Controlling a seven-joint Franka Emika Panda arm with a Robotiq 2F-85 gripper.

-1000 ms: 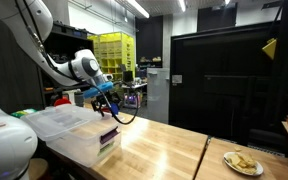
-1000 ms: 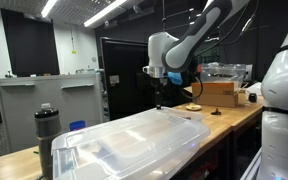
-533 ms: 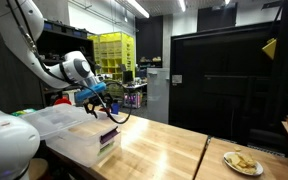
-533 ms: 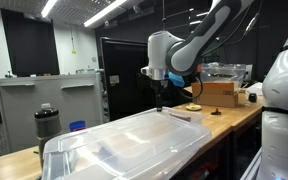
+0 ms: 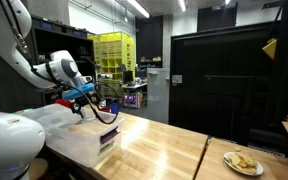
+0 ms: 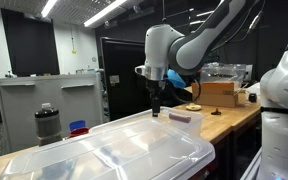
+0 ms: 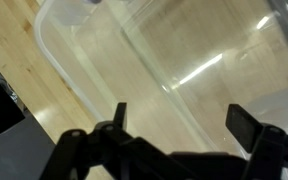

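The gripper [image 7: 179, 115] stood with its jaws spread wide and nothing between them. Close below the jaws lay the clear plastic bin [image 7: 104, 60], lid shifted off to one side. Beneath the bin was the wooden table [image 5: 164, 150]. Well away from the jaws, a plate [image 5: 257, 169] of food sat on that table.

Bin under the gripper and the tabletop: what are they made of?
Bin: likely clear plastic, glossy; wood shows through it in the wrist view and lights glare on its lid. Tabletop: seemingly wood, satin finish; pale strips with grain.
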